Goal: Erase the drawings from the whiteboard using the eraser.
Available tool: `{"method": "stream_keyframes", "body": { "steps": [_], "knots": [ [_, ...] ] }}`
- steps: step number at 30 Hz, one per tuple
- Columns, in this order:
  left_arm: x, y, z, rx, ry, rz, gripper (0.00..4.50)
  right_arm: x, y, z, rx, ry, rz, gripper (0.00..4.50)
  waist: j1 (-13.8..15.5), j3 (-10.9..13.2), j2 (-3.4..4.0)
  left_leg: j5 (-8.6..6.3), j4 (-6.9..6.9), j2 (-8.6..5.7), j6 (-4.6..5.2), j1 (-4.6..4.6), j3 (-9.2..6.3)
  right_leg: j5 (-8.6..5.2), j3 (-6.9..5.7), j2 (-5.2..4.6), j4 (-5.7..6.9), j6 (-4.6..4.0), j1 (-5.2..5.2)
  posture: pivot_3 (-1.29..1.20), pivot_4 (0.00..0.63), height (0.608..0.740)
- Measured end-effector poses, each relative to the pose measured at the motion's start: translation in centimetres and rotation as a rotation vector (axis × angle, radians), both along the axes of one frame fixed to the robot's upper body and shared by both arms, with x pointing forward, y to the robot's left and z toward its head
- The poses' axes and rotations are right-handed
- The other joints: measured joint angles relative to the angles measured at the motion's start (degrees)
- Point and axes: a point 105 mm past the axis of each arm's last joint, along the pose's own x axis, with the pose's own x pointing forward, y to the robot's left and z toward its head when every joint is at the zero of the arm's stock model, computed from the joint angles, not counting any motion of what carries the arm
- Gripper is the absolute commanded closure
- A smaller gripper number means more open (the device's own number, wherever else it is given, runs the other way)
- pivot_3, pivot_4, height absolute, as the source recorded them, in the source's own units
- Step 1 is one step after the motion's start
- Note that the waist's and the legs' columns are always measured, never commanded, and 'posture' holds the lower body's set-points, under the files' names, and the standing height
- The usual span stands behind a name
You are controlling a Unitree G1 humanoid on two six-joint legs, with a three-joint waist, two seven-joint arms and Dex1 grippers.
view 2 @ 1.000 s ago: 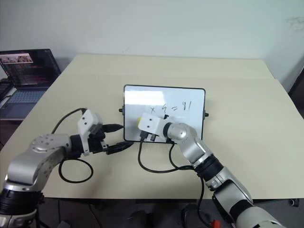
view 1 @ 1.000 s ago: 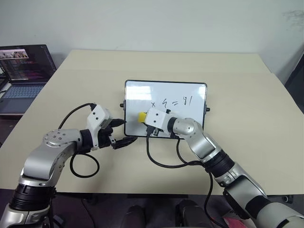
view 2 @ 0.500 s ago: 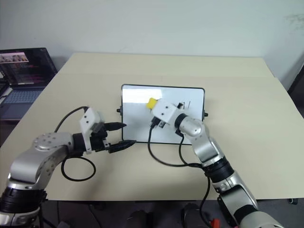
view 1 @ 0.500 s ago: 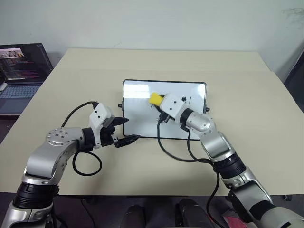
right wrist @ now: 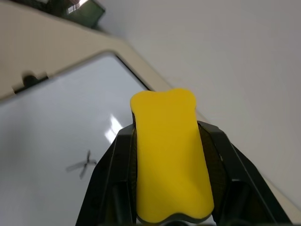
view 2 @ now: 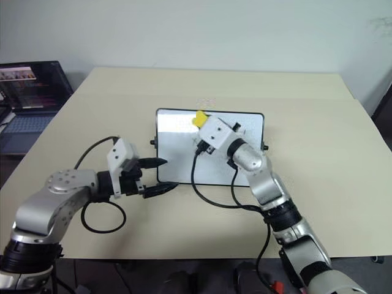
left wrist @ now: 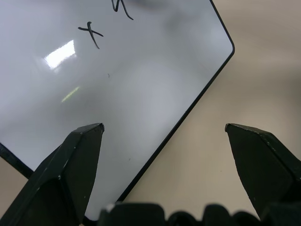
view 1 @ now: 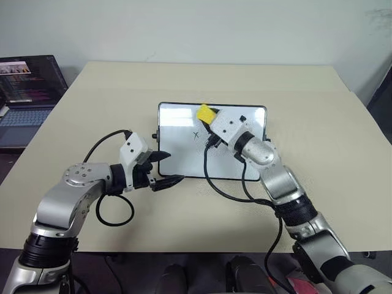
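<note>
The whiteboard lies flat in the middle of the table. Of the drawings, a small dark "x" and one stroke beside it show; the rest of the row is hidden behind my right hand. My right gripper is shut on the yellow eraser and holds it lifted over the board's far edge, tilted upward. The eraser sits between the two black fingers. At the board's near left corner my left gripper stands open, its fingers straddling the board's black edge without touching it.
An open dark laptop stands off the table's far left. Black cables hang from both wrists over the table in front of the board. The tan table has free room to the right.
My right gripper has carried the eraser from the board's middle up and across to its far edge, lifting and tilting upward. Most of the written row is now hidden. The left gripper stayed put.
</note>
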Motion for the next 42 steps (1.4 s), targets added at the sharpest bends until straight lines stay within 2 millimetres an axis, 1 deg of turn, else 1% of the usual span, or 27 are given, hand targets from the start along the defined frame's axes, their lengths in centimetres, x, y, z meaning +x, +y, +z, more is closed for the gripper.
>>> {"method": "stream_keyframes", "body": {
  "steps": [1, 2, 4, 5, 7, 9, 15, 20, 22, 24, 27, 29, 32, 35, 38, 40, 42],
  "knots": [
    [0.1, 0.1, 0.0, -0.004, -0.003, 0.012, 0.00, -1.0, 0.0, 0.2, 0.024, 0.008, 0.032, 3.06, 0.0, 0.0, 0.00, 0.00, 0.00, 0.00, -0.01, -0.01, -0.06, 0.00, -0.01, 0.00, -0.01, 0.00, 0.00, 0.00, 0.150, 0.740],
    [0.1, 0.1, 0.0, -0.014, -0.006, 0.024, 0.00, -2.1, -0.1, 0.1, 0.044, 0.032, 0.064, 3.06, 0.1, 0.0, 0.00, -0.01, 0.00, 0.00, -0.01, -0.03, -0.14, 0.00, -0.02, -0.02, -0.03, 0.00, 0.00, 0.00, 0.150, 0.740],
    [0.0, 0.2, -0.2, -0.024, 0.001, 0.037, 0.00, -3.3, -0.5, -1.0, 0.055, 0.083, 0.078, 3.06, 0.1, 0.0, 0.00, -0.01, 0.04, -0.04, 0.00, -0.03, -0.16, 0.00, -0.01, -0.06, -0.02, 0.00, 0.01, 0.00, 0.150, 0.740],
    [-0.1, 0.2, -0.3, -0.027, 0.005, 0.043, 0.00, -3.7, -1.0, -1.9, 0.052, 0.115, 0.065, 3.06, 0.1, 0.0, 0.00, -0.01, 0.06, -0.04, 0.00, -0.01, -0.18, 0.00, -0.01, -0.07, -0.01, 0.01, 0.04, 0.00, 0.150, 0.740],
    [-0.2, 0.2, -0.4, -0.030, 0.011, 0.048, 0.00, -4.1, -1.7, -3.7, 0.045, 0.177, 0.034, 3.06, 0.1, 0.0, -0.01, -0.01, 0.08, -0.09, -0.01, 0.00, -0.17, 0.00, -0.01, -0.06, 0.04, 0.01, 0.04, 0.00, 0.150, 0.740],
    [-0.3, 0.1, -0.3, -0.033, 0.005, 0.050, 0.00, -4.5, -2.4, -5.0, 0.047, 0.222, 0.001, 3.06, 0.1, 0.0, -0.02, -0.01, 0.09, -0.09, -0.01, 0.04, -0.14, 0.00, 0.00, -0.04, 0.08, 0.01, 0.05, 0.00, 0.150, 0.740],
    [-0.2, 0.3, -0.2, -0.039, 0.007, 0.077, 0.00, -4.9, -4.2, -7.2, 0.013, 0.260, -0.087, 3.06, 0.0, 0.1, -0.05, -0.01, 0.08, -0.09, -0.01, 0.08, 0.08, -0.01, 0.05, 0.00, 0.06, 0.01, 0.06, 0.00, 0.150, 0.740],
    [0.0, 0.4, -0.3, -0.052, 0.013, 0.115, 0.00, -4.8, -5.5, -8.2, 0.000, 0.280, -0.144, 3.06, 0.0, 0.1, -0.07, -0.01, 0.08, -0.09, -0.01, 0.08, 0.10, -0.01, 0.04, 0.00, 0.05, 0.01, 0.06, 0.00, 0.150, 0.740],
    [0.0, 0.5, -0.3, -0.052, 0.016, 0.127, 0.00, -4.8, -5.8, -8.2, 0.006, 0.280, -0.161, 3.06, 0.0, 0.1, -0.07, -0.01, 0.08, -0.08, -0.01, 0.08, 0.11, -0.01, 0.05, 0.00, 0.05, 0.01, 0.06, 0.00, 0.150, 0.740],
    [0.0, 0.5, -0.2, -0.060, 0.017, 0.133, 0.00, -4.7, -5.7, -7.9, 0.013, 0.270, -0.156, 3.06, 0.0, 0.1, -0.07, -0.01, 0.08, -0.08, -0.01, 0.09, 0.10, -0.01, 0.05, 0.00, 0.07, 0.01, 0.06, 0.00, 0.150, 0.740],
    [0.0, 0.7, 0.0, -0.069, 0.025, 0.149, 0.00, -4.2, -4.9, -6.7, 0.020, 0.228, -0.128, 3.06, 0.0, 0.1, -0.08, -0.01, 0.08, -0.08, -0.01, 0.10, 0.11, -0.01, 0.05, 0.01, 0.07, 0.01, 0.07, 0.00, 0.150, 0.740],
    [0.1, 1.0, 0.0, -0.071, 0.030, 0.165, 0.00, -3.2, -3.8, -5.5, 0.021, 0.194, -0.099, 3.06, -0.1, 0.1, -0.08, 0.00, 0.10, -0.08, -0.01, 0.14, 0.16, -0.01, 0.06, 0.01, 0.11, 0.01, 0.07, 0.00, 0.150, 0.740],
    [0.3, 1.2, -0.1, -0.072, 0.035, 0.178, 0.00, -1.4, -2.1, -3.3, 0.021, 0.131, -0.061, 3.06, -0.1, 0.1, -0.08, 0.00, 0.09, -0.08, -0.01, 0.17, 0.15, -0.01, 0.05, 0.01, 0.14, 0.01, 0.07, 0.00, 0.150, 0.740],
    [0.3, 1.3, -0.1, -0.071, 0.037, 0.182, 0.00, 0.3, -0.8, -2.1, 0.014, 0.102, -0.044, 3.06, -0.1, 0.1, -0.08, 0.00, 0.08, -0.07, -0.02, 0.15, 0.17, -0.01, 0.05, 0.00, 0.08, 0.01, 0.06, 0.00, 0.150, 0.740],
    [0.2, 1.5, -0.3, -0.067, 0.042, 0.185, 0.00, 1.7, -0.3, -2.4, -0.010, 0.103, -0.050, 3.06, 0.1, 0.1, -0.08, 0.00, 0.06, -0.07, -0.02, 0.07, 0.15, 0.00, 0.03, -0.04, -0.02, 0.01, 0.05, 0.00, 0.150, 0.740],
    [0.2, 1.5, -0.3, -0.063, 0.042, 0.187, 0.00, 2.6, -0.3, -3.0, -0.037, 0.112, -0.065, 3.06, 0.1, 0.1, -0.08, 0.00, 0.07, -0.06, -0.02, 0.06, 0.16, 0.00, 0.04, -0.06, -0.02, 0.01, 0.05, 0.00, 0.150, 0.740],
    [0.2, 1.5, -0.3, -0.061, 0.041, 0.187, 0.00, 3.1, -0.4, -3.7, -0.058, 0.127, -0.078, 3.06, 0.1, 0.1, -0.08, 0.00, 0.06, -0.05, -0.02, 0.06, 0.16, 0.00, 0.03, -0.06, 0.00, 0.01, 0.04, 0.00, 0.150, 0.740]
  ]
}}
